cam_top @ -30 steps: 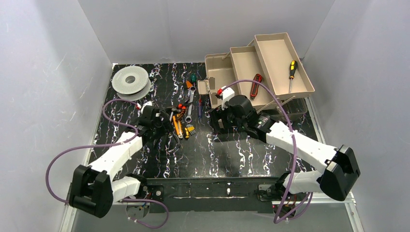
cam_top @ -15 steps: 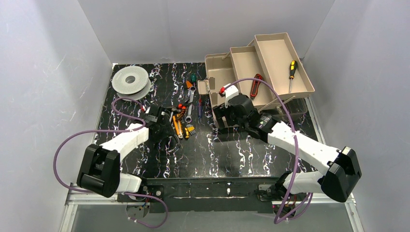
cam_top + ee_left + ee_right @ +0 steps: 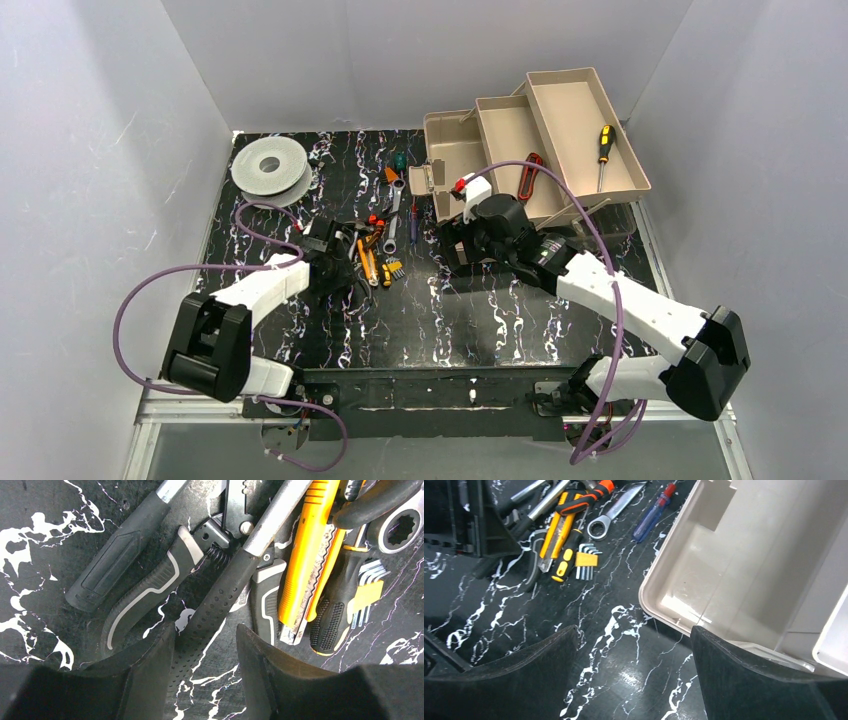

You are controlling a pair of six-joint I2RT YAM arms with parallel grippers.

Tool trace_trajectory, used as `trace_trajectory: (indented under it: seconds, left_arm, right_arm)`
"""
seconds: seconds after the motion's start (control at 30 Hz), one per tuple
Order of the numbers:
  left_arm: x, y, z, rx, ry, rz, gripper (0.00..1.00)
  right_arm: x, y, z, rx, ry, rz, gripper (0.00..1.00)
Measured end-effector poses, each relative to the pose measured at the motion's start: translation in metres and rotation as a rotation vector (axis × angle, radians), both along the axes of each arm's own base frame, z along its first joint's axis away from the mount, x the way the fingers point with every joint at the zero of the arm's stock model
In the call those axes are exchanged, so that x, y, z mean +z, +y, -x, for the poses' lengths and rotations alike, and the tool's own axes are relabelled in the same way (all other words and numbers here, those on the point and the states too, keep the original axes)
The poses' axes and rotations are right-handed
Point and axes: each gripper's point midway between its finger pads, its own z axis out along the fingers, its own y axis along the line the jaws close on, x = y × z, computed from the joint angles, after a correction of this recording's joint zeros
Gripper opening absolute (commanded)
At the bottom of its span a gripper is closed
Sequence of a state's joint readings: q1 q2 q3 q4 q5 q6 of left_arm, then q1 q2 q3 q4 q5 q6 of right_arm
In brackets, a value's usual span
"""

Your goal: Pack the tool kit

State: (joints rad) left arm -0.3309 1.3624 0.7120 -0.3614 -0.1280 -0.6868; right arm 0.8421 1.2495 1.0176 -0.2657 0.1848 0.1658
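The tan toolbox (image 3: 452, 150) stands open at the back right, its tiered trays fanned out. A yellow-and-black screwdriver (image 3: 604, 150) lies in the top tray and a red tool (image 3: 528, 176) in the middle one. Loose tools lie in a pile (image 3: 378, 245) on the mat. My left gripper (image 3: 205, 630) is down on that pile, its jaws straddling a black dotted handle (image 3: 220, 600) with a silver shaft. The handle rests against the left finger, and a gap remains at the right finger. My right gripper (image 3: 634, 630) hangs open and empty over the mat beside the toolbox's (image 3: 734, 570) near corner.
A round grey spool (image 3: 270, 168) sits at the back left. Beside the dotted handle lie grey-striped pliers (image 3: 145, 592), a yellow utility knife (image 3: 305, 555), a yellow hex key set (image 3: 370, 587) and a silver wrench ring (image 3: 400, 527). White walls close in on three sides.
The left arm has shifted a little at the tool pile and its jaws are still open around the dotted handle. The right arm has shifted only slightly.
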Motion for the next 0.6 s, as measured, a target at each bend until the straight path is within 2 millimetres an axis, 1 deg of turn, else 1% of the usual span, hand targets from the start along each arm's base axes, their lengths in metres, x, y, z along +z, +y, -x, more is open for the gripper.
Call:
trace_trajectory:
  seconds: [0.1, 0.13, 0.17, 0.27, 0.3, 0.33, 0.37, 0.43, 0.6]
  left_arm:
    - [-0.002, -0.001, -0.001, -0.001, 0.005, 0.005, 0.46]
    - [-0.003, -0.003, -0.001, -0.003, 0.008, 0.010, 0.45]
    - [-0.005, -0.004, -0.001, -0.004, 0.013, 0.014, 0.40]
    - [-0.009, -0.008, -0.003, -0.004, 0.024, 0.030, 0.16]
    - [-0.009, -0.010, -0.005, -0.013, 0.025, 0.038, 0.05]
    - [-0.009, -0.014, -0.006, -0.027, 0.025, 0.054, 0.00]
    - [-0.009, -0.019, -0.007, -0.041, 0.023, 0.068, 0.00]
    - [-0.009, -0.022, -0.008, -0.038, 0.021, 0.081, 0.00]
    - [-0.005, -0.019, -0.005, -0.036, 0.003, 0.077, 0.00]
  right_arm:
    - [0.006, 0.002, 0.003, 0.006, 0.001, -0.029, 0.90]
    - [0.008, 0.001, 0.004, 0.005, -0.002, -0.033, 0.90]
    - [0.010, 0.001, 0.003, 0.003, -0.006, -0.035, 0.90]
    - [0.011, -0.001, 0.002, -0.007, -0.013, -0.033, 0.90]
    - [0.011, -0.002, 0.002, -0.009, -0.014, -0.032, 0.90]
    - [0.011, -0.002, 0.002, -0.011, -0.014, -0.031, 0.90]
    - [0.012, -0.003, 0.002, -0.013, -0.016, -0.032, 0.90]
    - [0.014, -0.004, 0.002, -0.017, -0.022, -0.036, 0.90]
    - [0.021, -0.004, 0.004, -0.013, -0.032, -0.054, 0.90]
